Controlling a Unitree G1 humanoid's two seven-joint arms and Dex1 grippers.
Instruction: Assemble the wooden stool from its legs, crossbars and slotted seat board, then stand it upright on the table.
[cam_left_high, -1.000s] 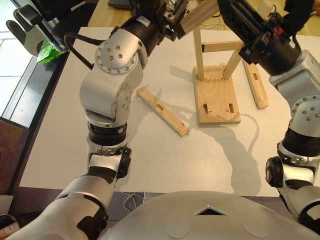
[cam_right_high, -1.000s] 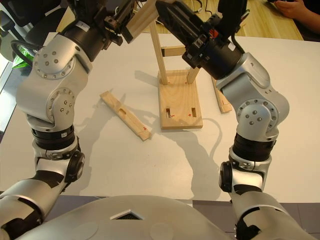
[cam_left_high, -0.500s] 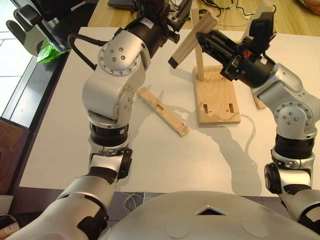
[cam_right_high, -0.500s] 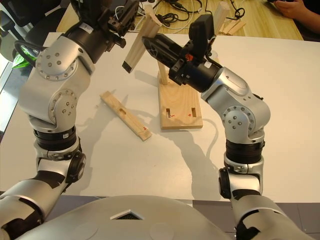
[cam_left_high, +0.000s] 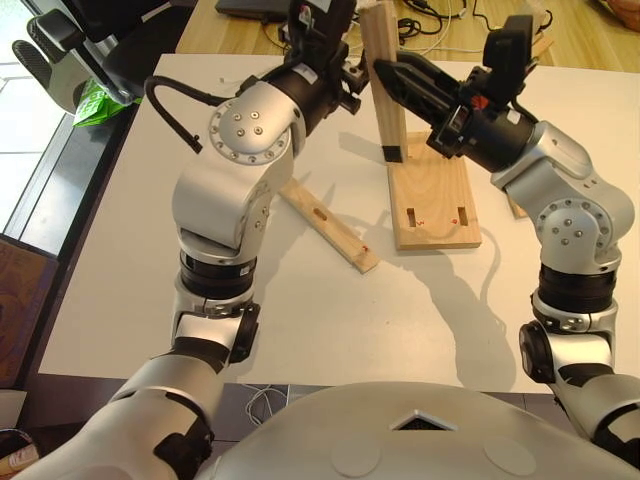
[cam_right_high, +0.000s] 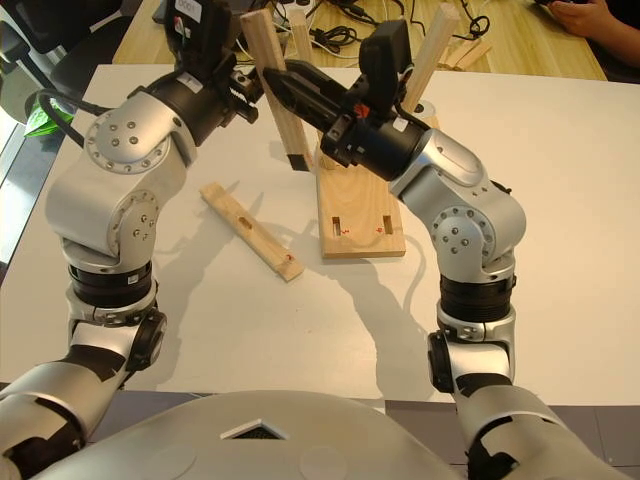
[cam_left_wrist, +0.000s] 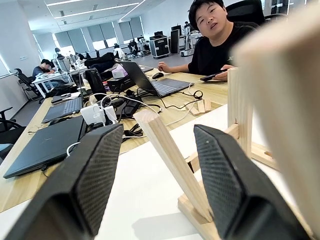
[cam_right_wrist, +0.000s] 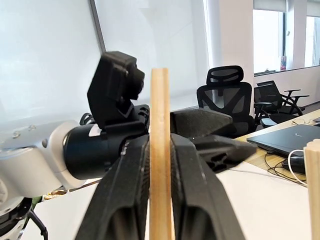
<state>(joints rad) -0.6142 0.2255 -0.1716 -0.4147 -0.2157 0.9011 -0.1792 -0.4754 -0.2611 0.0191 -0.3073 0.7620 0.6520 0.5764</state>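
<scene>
The left end effector had its fingers spread wide, released. A loose slotted bar lay untouched on the worktop below it, on the near side. Just to its right the leg hung upright, and the right end effector was clenched on it from the opposite side. This looked like a hand-over, likely so the right arm could carry the leg to the seat board lying below that end effector. The board's two near slots were still open, and its standing legs were at the far end.

A second earlier the leg had lain almost level, high in the right end effector. Half a second earlier it slanted. By now it had swung upright, its dark tip near the board's far left corner.
</scene>
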